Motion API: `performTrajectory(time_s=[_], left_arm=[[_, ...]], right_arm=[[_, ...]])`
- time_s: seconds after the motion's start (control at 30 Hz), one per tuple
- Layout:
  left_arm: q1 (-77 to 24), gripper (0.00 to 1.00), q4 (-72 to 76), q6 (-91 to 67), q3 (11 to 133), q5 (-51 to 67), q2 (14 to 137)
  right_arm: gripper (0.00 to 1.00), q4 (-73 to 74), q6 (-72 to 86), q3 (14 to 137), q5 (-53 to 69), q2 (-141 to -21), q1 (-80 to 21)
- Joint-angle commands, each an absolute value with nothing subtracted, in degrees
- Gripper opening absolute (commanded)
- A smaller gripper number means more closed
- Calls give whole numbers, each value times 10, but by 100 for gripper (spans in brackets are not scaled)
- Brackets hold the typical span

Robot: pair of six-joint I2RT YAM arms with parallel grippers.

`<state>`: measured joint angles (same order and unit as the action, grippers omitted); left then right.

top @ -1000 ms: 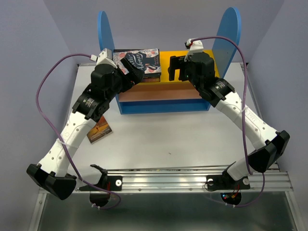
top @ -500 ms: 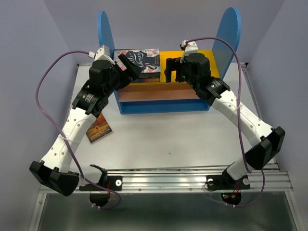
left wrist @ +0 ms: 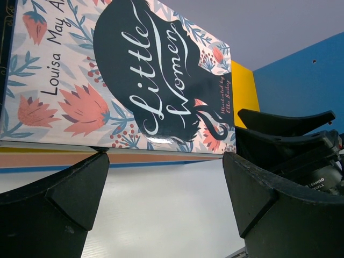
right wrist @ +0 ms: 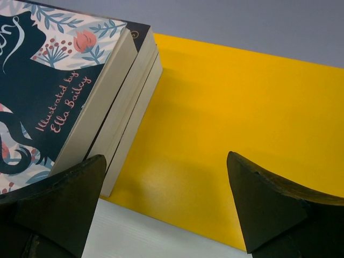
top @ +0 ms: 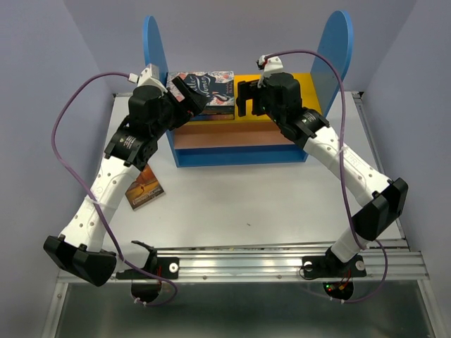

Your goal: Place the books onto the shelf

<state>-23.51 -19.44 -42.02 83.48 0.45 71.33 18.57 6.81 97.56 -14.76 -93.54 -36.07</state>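
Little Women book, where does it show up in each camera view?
Top external: Little Women book upper centre, on the yellow top board's left half.
Left wrist: upper left, filling much of the frame.
Right wrist: top-left corner.
Shared landmark: the yellow top board, right of the book everywhere.

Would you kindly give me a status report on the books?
Left end effector, right end effector open, empty. Book stack on shelf; one book on table. Left arm overhangs it.

Bright, even overhead light, soft shadows; my fingers [left wrist: 54,199] show as near-black shapes, a small sheen glints on the book cover [left wrist: 161,141], and the table [left wrist: 161,215] washes white
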Motion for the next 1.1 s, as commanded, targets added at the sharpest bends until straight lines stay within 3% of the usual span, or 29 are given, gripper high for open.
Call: performTrajectory(time_s=[0.0, 1.07], left_arm=[[-229, 99, -156, -410, 857, 6, 698], [-227, 99, -112, -431, 803, 51, 682]], right_arm=[[100, 150, 54, 1012, -167, -930, -365], [100, 150, 55, 1049, -116, -948, -365]])
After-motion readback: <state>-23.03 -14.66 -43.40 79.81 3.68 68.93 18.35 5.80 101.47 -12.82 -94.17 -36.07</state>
